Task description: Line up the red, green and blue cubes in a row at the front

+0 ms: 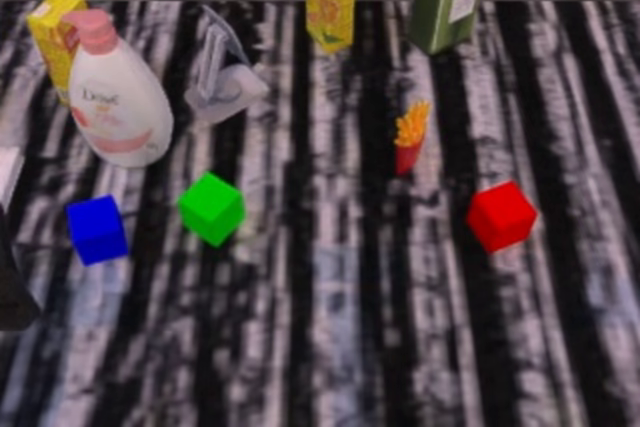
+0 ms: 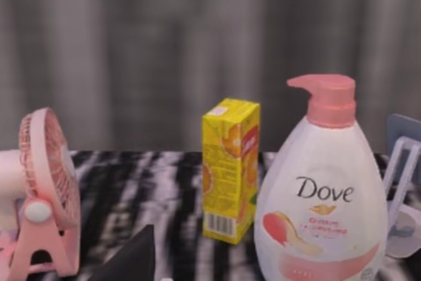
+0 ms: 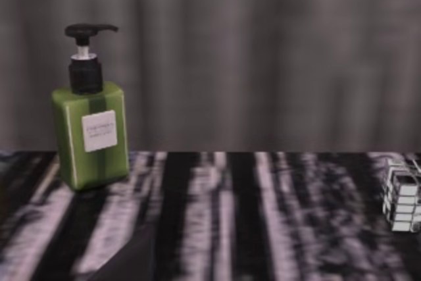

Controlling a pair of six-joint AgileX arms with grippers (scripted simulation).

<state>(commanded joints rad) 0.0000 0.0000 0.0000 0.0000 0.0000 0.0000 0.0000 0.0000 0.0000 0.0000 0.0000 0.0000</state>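
only left claw (image 1: 12,287) edge visible, just left of blue cube (image 1: 97,229); open or closed: cannot tell.

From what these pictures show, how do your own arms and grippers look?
Very little of them shows. In the top view, my left arm is only a dark, nearly black shape at the table's left edge. Each wrist view shows one dark pointed piece at its lower edge. No cables or markings show. My right arm is not visible from above.
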